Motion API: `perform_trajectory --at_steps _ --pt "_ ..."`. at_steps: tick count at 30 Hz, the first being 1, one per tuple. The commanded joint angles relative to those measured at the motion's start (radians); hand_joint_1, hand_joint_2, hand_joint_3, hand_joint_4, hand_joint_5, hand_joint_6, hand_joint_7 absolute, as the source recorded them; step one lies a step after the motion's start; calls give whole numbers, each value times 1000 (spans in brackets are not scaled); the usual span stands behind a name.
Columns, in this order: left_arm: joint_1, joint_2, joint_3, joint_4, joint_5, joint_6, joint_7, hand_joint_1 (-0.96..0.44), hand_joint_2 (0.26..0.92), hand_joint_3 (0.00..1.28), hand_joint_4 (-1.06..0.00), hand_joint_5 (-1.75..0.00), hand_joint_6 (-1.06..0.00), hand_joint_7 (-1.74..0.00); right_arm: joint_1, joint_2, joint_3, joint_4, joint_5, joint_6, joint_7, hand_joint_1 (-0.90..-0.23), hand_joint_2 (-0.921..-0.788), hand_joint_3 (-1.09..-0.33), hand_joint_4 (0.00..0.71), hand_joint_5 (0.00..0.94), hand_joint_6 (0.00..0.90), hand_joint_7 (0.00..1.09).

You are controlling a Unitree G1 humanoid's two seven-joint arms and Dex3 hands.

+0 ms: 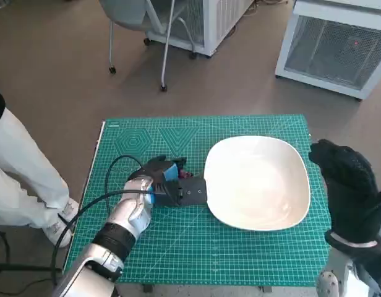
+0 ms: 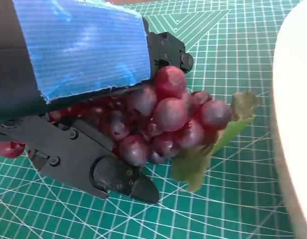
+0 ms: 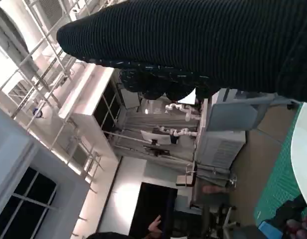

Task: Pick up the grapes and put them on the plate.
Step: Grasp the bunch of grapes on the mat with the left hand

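Observation:
A bunch of dark red grapes [image 2: 168, 119] with a green leaf [image 2: 228, 134] lies low over the green mat, just left of the white plate [image 1: 283, 148]. My left hand [image 1: 162, 182] grips the bunch: the blue-taped back [image 2: 78, 55] covers it and the black fingers [image 2: 118, 179] curl under it. In the head view only a bit of red shows at the hand's far edge. The plate's rim [image 2: 298, 99] is close beside the leaf. My gloved right hand [image 1: 348, 185] is raised at the table's right edge, holding nothing.
The green cutting mat [image 1: 178, 247] covers the small table. A black cable [image 1: 110, 179] loops off my left wrist. A person's white-trousered legs [image 1: 17, 173] and shoe [image 1: 60, 223] are at the left. A chair [image 1: 141, 25] and white units [image 1: 339, 43] stand beyond.

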Motion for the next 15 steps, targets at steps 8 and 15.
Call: perform_trajectory --at_steps 8,15 --pt "-42 -9 -25 84 -18 -4 41 -460 780 6 1 1 -178 -5 19 3 1 7 -1 8 -2 -410 -921 -559 602 137 298 741" --pt "-49 -19 -21 116 -28 -11 94 -302 806 11 -133 -36 -272 -33 20 1 1 5 -1 7 0 -410 -921 -560 603 135 297 743"
